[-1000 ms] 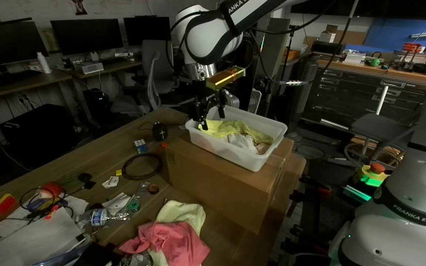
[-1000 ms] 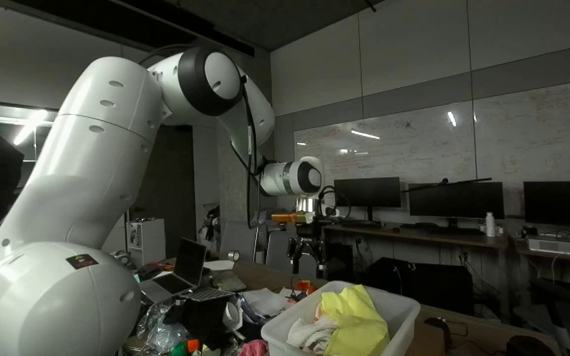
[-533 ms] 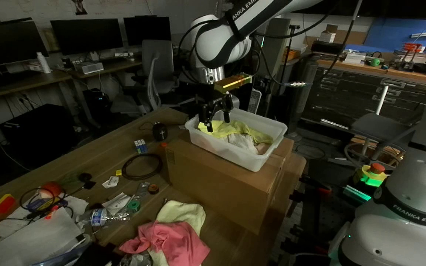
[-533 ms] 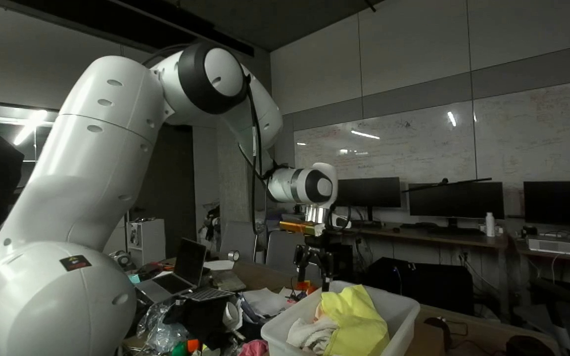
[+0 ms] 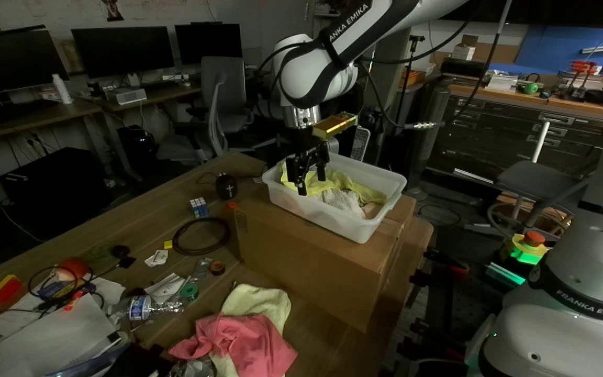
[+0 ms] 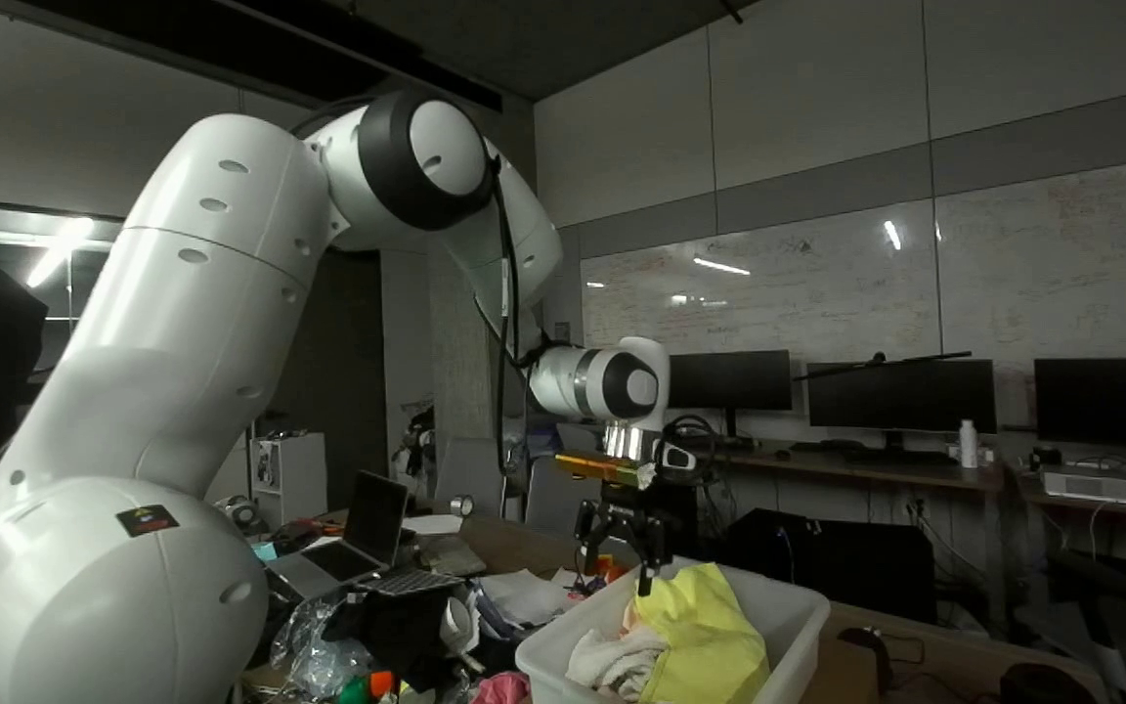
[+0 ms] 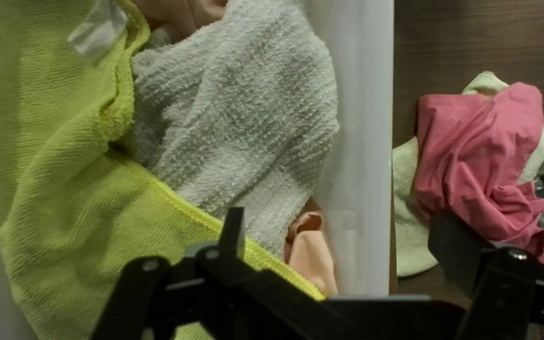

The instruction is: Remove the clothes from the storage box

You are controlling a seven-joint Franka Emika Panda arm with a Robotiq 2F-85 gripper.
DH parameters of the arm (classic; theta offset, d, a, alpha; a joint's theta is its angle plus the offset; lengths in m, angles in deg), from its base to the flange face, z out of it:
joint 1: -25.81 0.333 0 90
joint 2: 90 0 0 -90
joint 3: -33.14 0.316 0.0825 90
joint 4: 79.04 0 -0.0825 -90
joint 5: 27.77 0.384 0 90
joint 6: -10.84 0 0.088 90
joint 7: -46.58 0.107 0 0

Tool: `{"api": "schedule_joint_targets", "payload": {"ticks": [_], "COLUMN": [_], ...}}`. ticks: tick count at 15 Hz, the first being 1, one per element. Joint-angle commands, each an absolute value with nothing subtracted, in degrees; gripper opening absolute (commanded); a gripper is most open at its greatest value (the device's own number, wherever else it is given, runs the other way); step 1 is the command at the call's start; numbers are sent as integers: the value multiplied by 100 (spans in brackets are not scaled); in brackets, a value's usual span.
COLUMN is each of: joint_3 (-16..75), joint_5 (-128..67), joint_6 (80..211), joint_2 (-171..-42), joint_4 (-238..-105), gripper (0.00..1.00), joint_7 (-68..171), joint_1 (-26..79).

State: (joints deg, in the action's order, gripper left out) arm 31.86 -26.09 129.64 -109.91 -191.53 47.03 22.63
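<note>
The white storage box [image 5: 327, 222] holds a yellow cloth [image 5: 335, 180], a white towel [image 5: 344, 201] and a peach cloth [image 7: 312, 257]. The box [image 6: 802, 626], the yellow cloth [image 6: 710, 636] and the towel [image 6: 615, 662] show in an exterior view too. In the wrist view the yellow cloth [image 7: 64, 203] lies at left, the towel [image 7: 239, 108] beside it. My gripper [image 5: 312, 185] is open and empty above one end of the box. In the wrist view its fingers [image 7: 340, 236] straddle the box's side wall [image 7: 366, 141], one over the cloths, one outside.
The box stands on a cardboard box [image 5: 312, 262] on the wooden table. A pink cloth [image 5: 244, 340] and a pale cloth [image 5: 257, 303] lie on the table. A bottle [image 5: 144, 308], a cable coil [image 5: 200, 251], a puzzle cube [image 5: 199, 207] and papers are around.
My gripper has moved down in both exterior views, closer to the box's near wall and the yellow cloth. It stays open. The cloths have not moved.
</note>
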Motion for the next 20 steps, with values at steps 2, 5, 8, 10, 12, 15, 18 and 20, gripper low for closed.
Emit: {"api": "schedule_joint_targets", "payload": {"ticks": [2, 5, 8, 10, 12, 15, 18, 20], "joint_3": [3125, 3042, 2904, 2801, 2697, 2668, 2738, 2789], "joint_5": [-2621, -2652, -2758, -2941, -3261, -3630, -3637, -3506], "joint_6": [13144, 13243, 13508, 13725, 13843, 13967, 14084, 14164], "joint_2": [-10983, -10938, -10905, -10914, -10970, -11083, -11196, -11323], "joint_4": [-19189, -19245, -19307, -19296, -19223, -19143, -19147, -19145], "gripper": [100, 100, 100, 100, 100, 100, 100, 100], "joint_7": [4457, 4482, 4631, 4737, 4909, 5054, 4905, 4776], "joint_1": [2200, 2145, 2108, 2135, 2200, 2225, 2167, 2114]}}
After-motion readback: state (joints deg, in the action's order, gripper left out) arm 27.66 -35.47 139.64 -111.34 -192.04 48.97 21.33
